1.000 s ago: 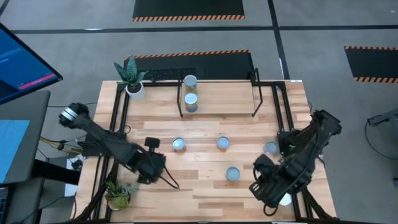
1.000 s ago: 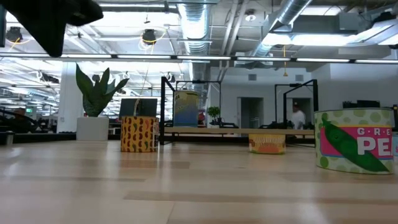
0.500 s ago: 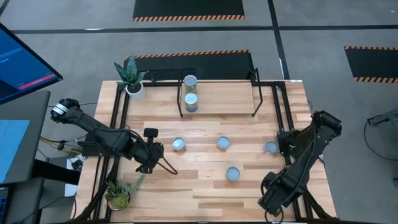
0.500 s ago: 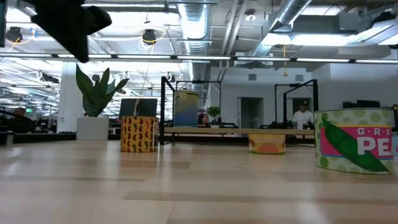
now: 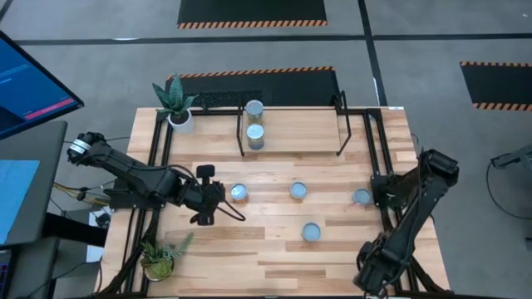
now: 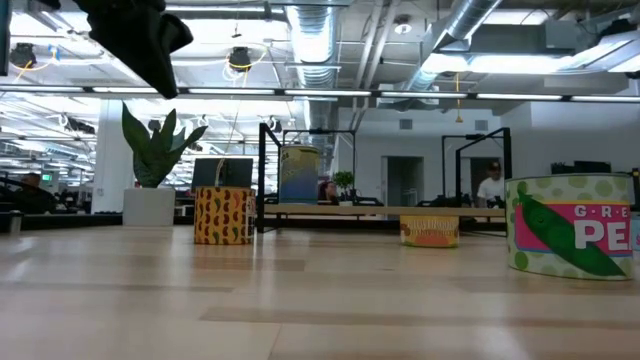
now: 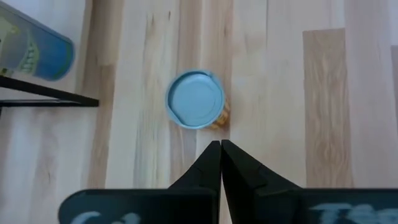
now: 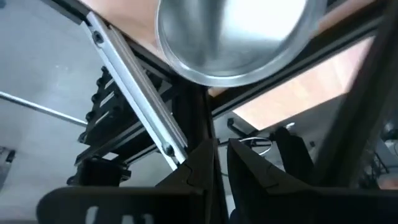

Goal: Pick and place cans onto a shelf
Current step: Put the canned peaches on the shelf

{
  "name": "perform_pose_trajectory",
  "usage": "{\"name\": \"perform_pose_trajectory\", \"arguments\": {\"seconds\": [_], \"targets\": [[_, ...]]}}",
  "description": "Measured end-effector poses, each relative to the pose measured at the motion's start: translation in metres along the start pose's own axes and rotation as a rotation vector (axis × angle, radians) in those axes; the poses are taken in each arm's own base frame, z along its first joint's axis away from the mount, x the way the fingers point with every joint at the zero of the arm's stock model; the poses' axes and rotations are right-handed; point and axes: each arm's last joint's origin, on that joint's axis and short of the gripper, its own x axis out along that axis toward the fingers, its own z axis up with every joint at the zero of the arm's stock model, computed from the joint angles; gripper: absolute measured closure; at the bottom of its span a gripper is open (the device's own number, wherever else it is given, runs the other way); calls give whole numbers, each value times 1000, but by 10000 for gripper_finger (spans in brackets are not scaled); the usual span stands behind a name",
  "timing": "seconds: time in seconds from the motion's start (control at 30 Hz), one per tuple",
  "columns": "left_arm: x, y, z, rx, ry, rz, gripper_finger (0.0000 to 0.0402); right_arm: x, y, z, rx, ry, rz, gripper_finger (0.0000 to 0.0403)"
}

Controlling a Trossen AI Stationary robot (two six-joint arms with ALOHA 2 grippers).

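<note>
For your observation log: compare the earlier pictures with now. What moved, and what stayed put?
The left hand swung, shut and empty, toward the nearest can. The right hand drew back to the table's near edge, holding nothing. All cans and the shelf stayed put.

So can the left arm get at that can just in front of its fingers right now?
Probably yes. The left gripper hovers right beside the nearest can, and the wrist view shows bare tabletop all around that can. But its fingers are shut, so they must open first.
</note>
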Motion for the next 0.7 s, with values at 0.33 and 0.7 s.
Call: {"name": "perform_pose_trajectory", "arguments": {"seconds": [0.33,0.7], "targets": [[0,0,0,-59,-2,9,401,25,-7,22,34,-32,-7,333],[0,0,0,-70,-2,10,401,-26,-8,103,191,-496,127,333]]}}
